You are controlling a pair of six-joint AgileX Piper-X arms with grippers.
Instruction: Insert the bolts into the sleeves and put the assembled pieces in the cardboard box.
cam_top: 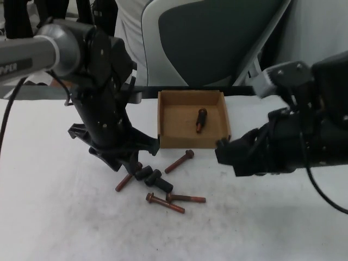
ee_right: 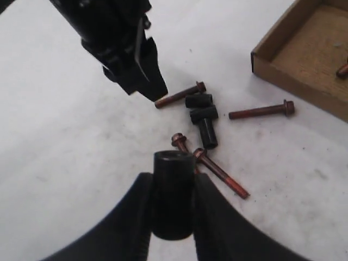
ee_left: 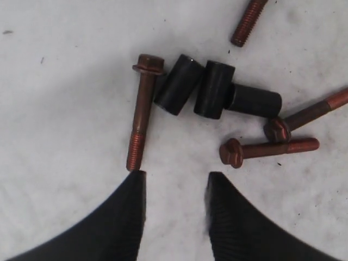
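Observation:
Several copper bolts and three black sleeves [ee_left: 215,89] lie loose on the white bench in front of the cardboard box [cam_top: 163,117]. My left gripper [ee_left: 176,179] hangs open just above them, one fingertip [ee_left: 133,187] at the threaded end of a bolt [ee_left: 142,109] that lies beside the sleeves. In the high view this gripper [cam_top: 129,163] stands over the pile. My right gripper [ee_right: 173,182] is shut on a black sleeve [ee_right: 173,196], held above the bench to the right of the pile [cam_top: 224,151]. One assembled piece [cam_top: 201,119] lies inside the box.
A further bolt [cam_top: 179,161] lies between the pile and the box front. Two crossed bolts [cam_top: 174,200] sit nearest the bench's front. A chair stands behind the box. Bare bench spreads at the front and far left.

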